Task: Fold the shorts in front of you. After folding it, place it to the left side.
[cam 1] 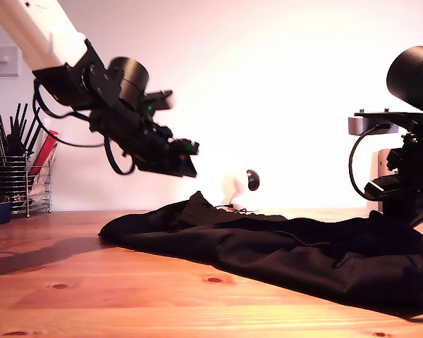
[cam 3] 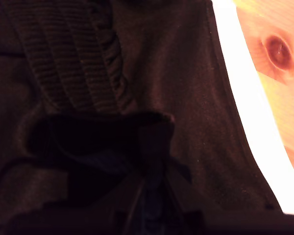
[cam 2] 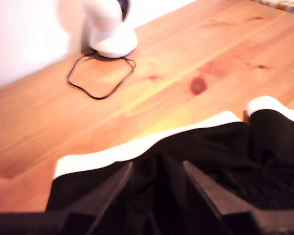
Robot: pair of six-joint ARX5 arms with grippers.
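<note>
Exterior view has the shorts point(cam 1: 282, 246) spread flat on the tabletop point(cam 1: 92, 296), in front of the little white lamp point(cam 1: 234, 189). Our first hand point(cam 2: 154, 196) hangs above the fabric's far hem with its fingers point(cam 2: 206, 188) apart, gripping nothing. Our second hand point(cam 3: 152, 196) is buried in cloth near the ribbed waistband point(cam 3: 68, 58); we can't tell if it's clenched (too dark). To fold well, we'd reckon both hands should pinch matching edges and lift together, so the layers land square. Only the wrist views show the white trim point(cam 2: 137, 147) and waistband; only the exterior view shows the whole garment and the pen holder point(cam 1: 14, 179) far beyond it.
</note>
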